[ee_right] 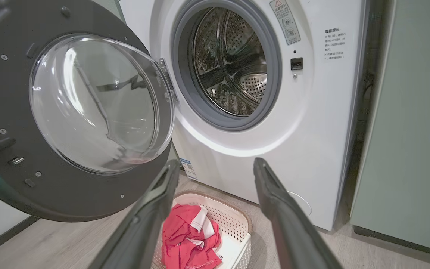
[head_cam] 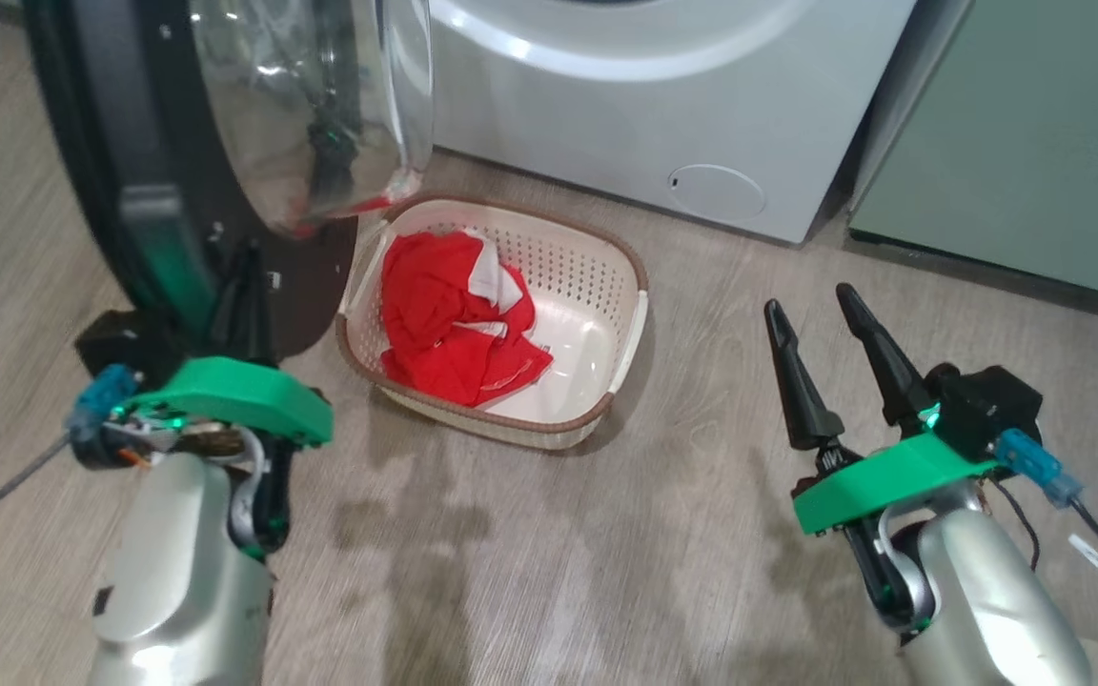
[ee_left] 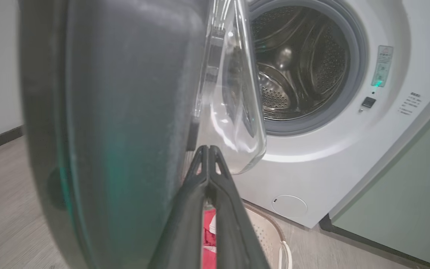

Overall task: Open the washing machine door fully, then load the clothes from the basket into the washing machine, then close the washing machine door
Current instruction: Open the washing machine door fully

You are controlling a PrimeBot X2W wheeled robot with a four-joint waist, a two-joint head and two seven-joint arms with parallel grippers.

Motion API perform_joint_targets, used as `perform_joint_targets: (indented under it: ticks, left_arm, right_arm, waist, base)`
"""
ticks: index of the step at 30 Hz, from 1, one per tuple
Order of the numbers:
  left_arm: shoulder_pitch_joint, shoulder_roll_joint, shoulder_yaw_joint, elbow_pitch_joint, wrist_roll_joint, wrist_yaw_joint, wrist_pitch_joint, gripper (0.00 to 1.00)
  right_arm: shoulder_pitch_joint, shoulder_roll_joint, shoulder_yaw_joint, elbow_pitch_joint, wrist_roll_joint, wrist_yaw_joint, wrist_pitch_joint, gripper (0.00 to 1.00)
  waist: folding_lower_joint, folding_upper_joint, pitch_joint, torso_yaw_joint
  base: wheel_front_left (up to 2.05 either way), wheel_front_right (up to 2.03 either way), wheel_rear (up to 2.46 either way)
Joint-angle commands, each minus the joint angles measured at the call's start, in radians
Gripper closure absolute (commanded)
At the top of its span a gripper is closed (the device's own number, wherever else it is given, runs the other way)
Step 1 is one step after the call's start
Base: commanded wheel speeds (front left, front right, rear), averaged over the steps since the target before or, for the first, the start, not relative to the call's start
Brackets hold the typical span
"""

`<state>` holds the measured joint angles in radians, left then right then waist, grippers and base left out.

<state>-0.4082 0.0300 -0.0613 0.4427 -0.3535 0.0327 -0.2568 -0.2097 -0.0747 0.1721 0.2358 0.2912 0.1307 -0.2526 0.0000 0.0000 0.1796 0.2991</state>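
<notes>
In the head view we see the large round washing machine door (head_cam: 101,191), with its glossy black rim and bulging clear glass bowl, standing open at the upper left of the frame. Its lower edge hangs over the left end of the small oval cream plastic basket (head_cam: 587,262), which has perforated sides and a brown rim. The basket sits at the centre on the pale wood-look floor (head_cam: 606,534), just in front of the big white front-loading washing machine (head_cam: 625,105) along the top. The bright red soft clothes (head_cam: 439,314), with their white patches, lie bunched in the left half of the basket.

At the lower left, the left gripper (head_cam: 246,286) has its two dark fingers pressed together on nothing. Its tips lie close against the inner face of the door's lower rim, and we cannot tell whether they touch it. In the left wrist view the closed tips sit mid-frame, just beside the glass bowl, with the steel drum (ee_left: 297,67) at the upper right.

At the lower right, the right gripper (head_cam: 808,305) has its fingers spread wide and empty above the floor, well apart from the basket. In the right wrist view those fingers frame the basket and clothes at the bottom centre. A pale green cabinet (head_cam: 1035,143) stands at the upper right, beside the machine.
</notes>
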Motion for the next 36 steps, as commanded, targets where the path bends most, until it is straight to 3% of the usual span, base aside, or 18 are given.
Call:
perform_joint_targets:
  ticks: [1,14,22,36]
  left_arm:
    - [-0.043,0.02,0.051,-0.025,0.012,-0.003,-0.005,1.0]
    - [-0.126,0.033,0.342,-0.013,0.133,-0.073,-0.005,1.0]
    - [-0.197,0.086,0.497,0.025,0.178,-0.105,-0.005,1.0]
    - [-0.33,0.23,0.643,0.132,0.23,-0.144,-0.005,1.0]
  right_arm:
    - [-0.032,-0.011,0.026,-0.028,-0.007,0.0,-0.009,0.0]
    - [-0.078,-0.053,0.049,-0.023,-0.029,0.0,-0.009,0.0]
    - [-0.104,-0.073,0.046,-0.029,-0.039,0.0,-0.009,0.0]
    - [-0.135,-0.102,0.046,-0.059,-0.065,0.0,0.01,0.0]
  waist:
    - [0.0,0.0,0.013,0.01]
    - [0.0,0.0,0.111,0.025]
    - [0.0,0.0,0.168,0.014]
    - [0.0,0.0,0.271,0.004]
  base:
    - [0.0,0.0,0.0]
    - [0.0,0.0,0.0]
    - [0.0,0.0,0.0]
    - [0.0,0.0,0.0]
